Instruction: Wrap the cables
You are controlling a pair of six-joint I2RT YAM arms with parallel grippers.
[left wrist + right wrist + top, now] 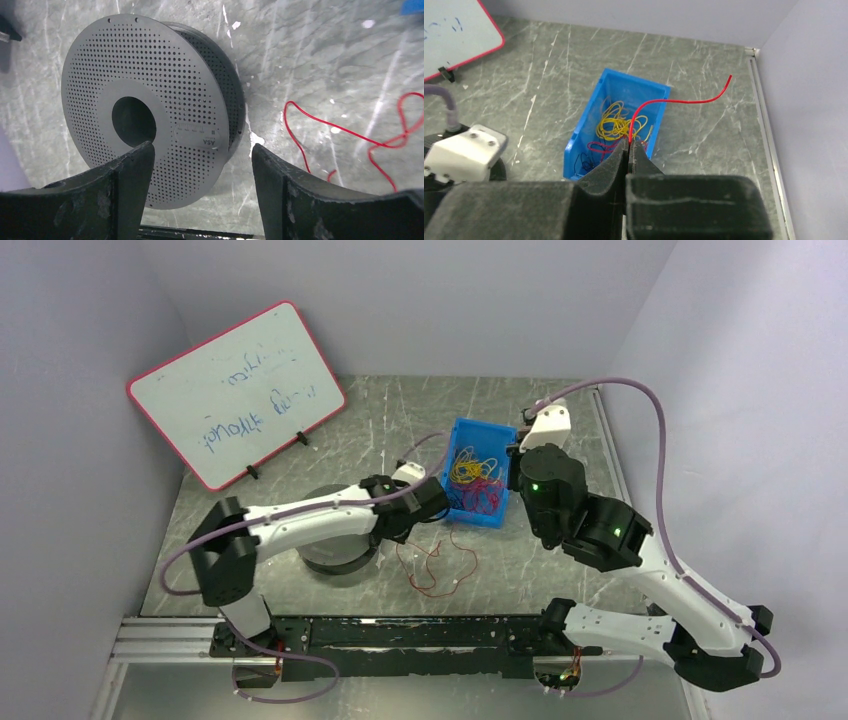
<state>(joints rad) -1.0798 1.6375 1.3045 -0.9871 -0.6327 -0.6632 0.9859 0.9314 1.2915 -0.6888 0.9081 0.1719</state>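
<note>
Toward the worktop's (560, 570) near edge, at its middle, the red wire (436, 566) lies in loose loops. Just left of it sits a black perforated spool (145, 110), with the left gripper (201, 150) spread wide near its rim. Farther back, over the blue bin (574, 150) of tangled wires, the right gripper (629, 145) is pressed together, pinching a stretch of red wire whose free end curves upward.

Lab: walled bench (545, 570), whiteboard (237, 392), parts bin (462, 426).

Grey marbled tabletop (520, 568) between pale lilac walls (450, 300), red-framed whiteboard (237, 392) propped back left
</note>
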